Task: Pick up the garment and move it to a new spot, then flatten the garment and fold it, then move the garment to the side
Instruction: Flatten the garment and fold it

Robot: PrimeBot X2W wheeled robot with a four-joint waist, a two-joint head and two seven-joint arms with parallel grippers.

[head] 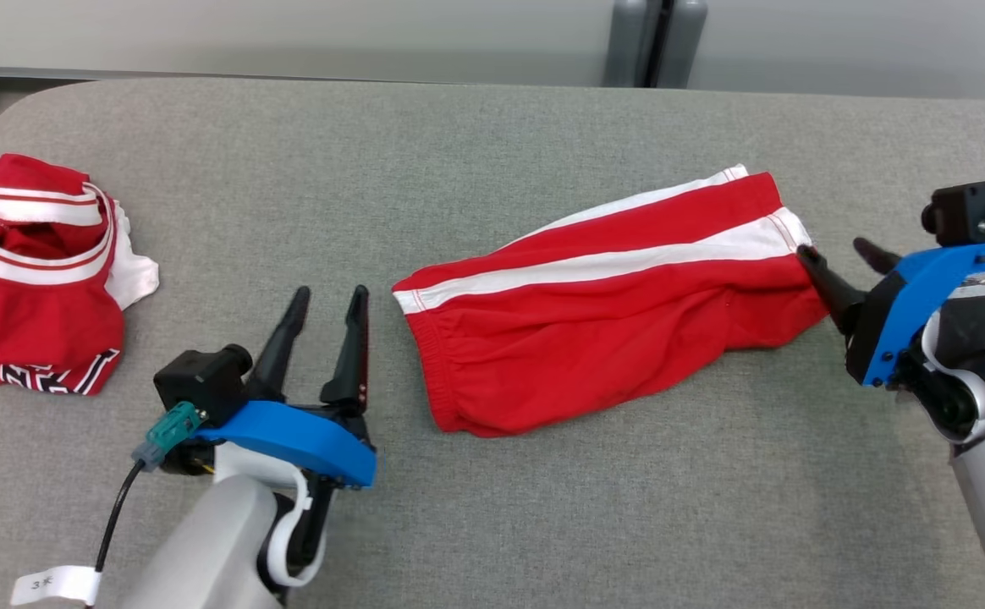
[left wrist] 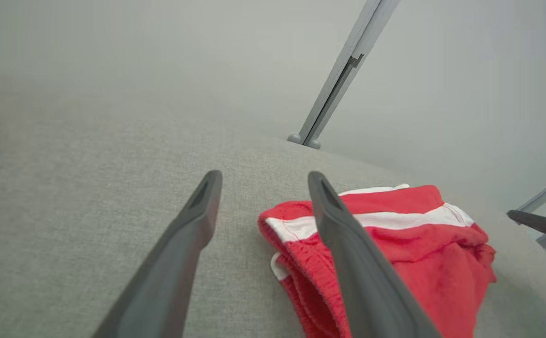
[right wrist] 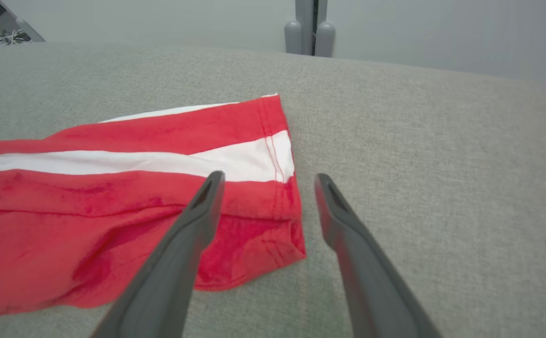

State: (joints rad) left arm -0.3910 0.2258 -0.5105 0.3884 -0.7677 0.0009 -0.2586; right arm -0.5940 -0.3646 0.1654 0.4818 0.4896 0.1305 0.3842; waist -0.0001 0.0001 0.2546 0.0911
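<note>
While both grippers sit spread with nothing between the fingers, we have the red shorts [head: 611, 338] lying mid-way across the grey cloth table [head: 492, 152]. They lie mostly flat, white side stripe up, on a diagonal, with the waistband end toward our left and the leg hem toward our right and further back. There is some wrinkling in the fabric near the hem.

The left gripper [head: 330, 292] hovers just left of the waistband, fingers pointing away from us and clear of the cloth.

The right gripper [head: 831, 248] comes in from the right at the hem end. One fingertip is at the hem corner and the other is over bare table. In the right wrist view that finger overlaps the red fabric, but we can't tell whether it touches.

A crumpled red-and-white jersey [head: 35, 279] sits at the table's far left, well apart from the shorts. A grey post [head: 657, 42] stands behind the far edge.
</note>
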